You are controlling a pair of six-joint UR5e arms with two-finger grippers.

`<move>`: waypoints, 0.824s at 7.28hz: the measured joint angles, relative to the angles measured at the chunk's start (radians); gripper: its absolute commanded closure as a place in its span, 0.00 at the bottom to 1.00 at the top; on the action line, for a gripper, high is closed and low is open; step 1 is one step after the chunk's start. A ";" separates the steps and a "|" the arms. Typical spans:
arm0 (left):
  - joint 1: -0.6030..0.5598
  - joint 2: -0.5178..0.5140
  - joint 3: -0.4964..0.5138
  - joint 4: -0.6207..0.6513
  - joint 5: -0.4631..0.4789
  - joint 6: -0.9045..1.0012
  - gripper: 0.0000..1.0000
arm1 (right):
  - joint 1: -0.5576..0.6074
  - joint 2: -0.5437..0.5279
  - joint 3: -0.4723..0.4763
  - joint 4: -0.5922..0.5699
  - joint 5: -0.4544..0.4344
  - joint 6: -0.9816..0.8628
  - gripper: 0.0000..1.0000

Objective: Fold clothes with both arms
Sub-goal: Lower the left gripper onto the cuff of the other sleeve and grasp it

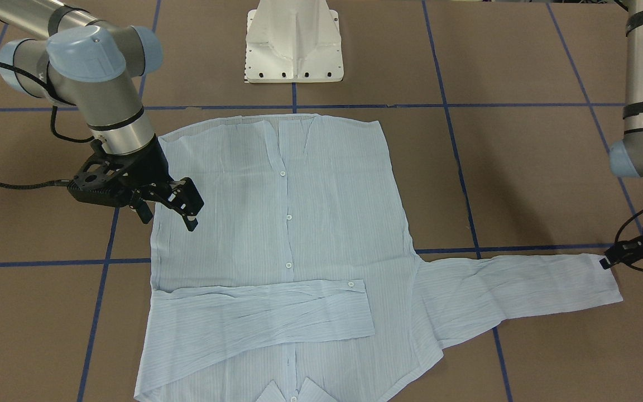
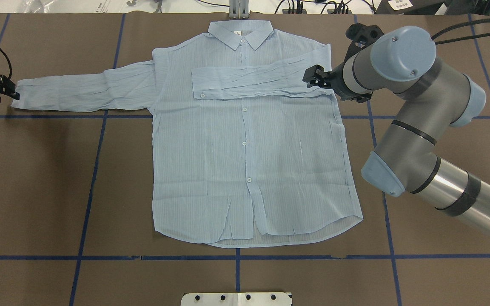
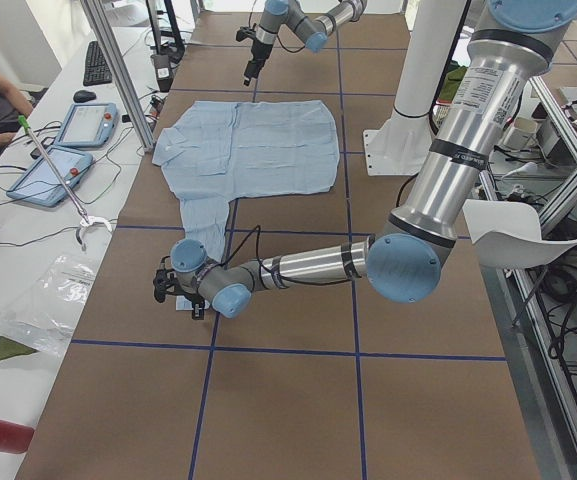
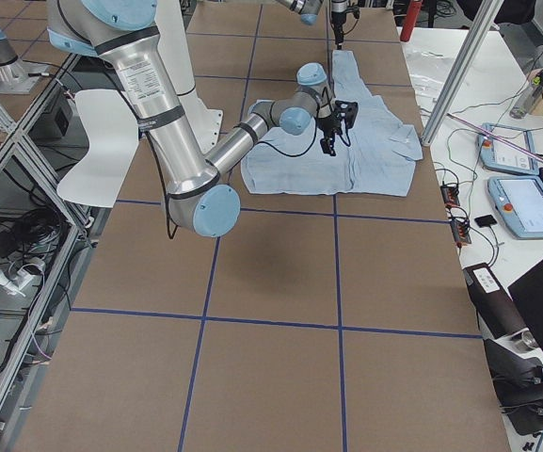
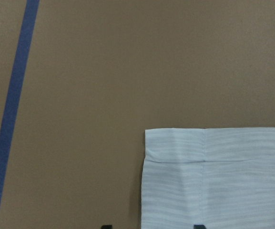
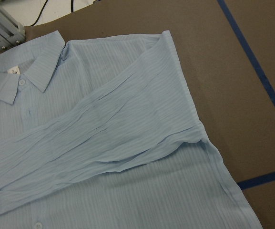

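Closest in is the white pedestal base; beyond it the pale blue striped shirt lies flat on the bench, buttons up, collar farthest, one sleeve folded across the chest. The right gripper hangs over that folded shoulder, fingers spread; the left gripper, at the outstretched cuff, has its fingers spread too.
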 measured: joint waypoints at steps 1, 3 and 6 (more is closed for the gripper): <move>0.002 0.001 0.001 -0.001 -0.002 -0.001 0.37 | 0.000 0.000 0.000 0.000 0.000 0.000 0.00; 0.004 0.006 -0.005 -0.001 -0.006 -0.002 0.41 | 0.000 0.001 0.001 0.000 0.000 -0.001 0.00; 0.006 0.009 -0.008 -0.001 -0.008 -0.002 0.43 | 0.001 0.001 0.001 0.000 0.001 -0.001 0.00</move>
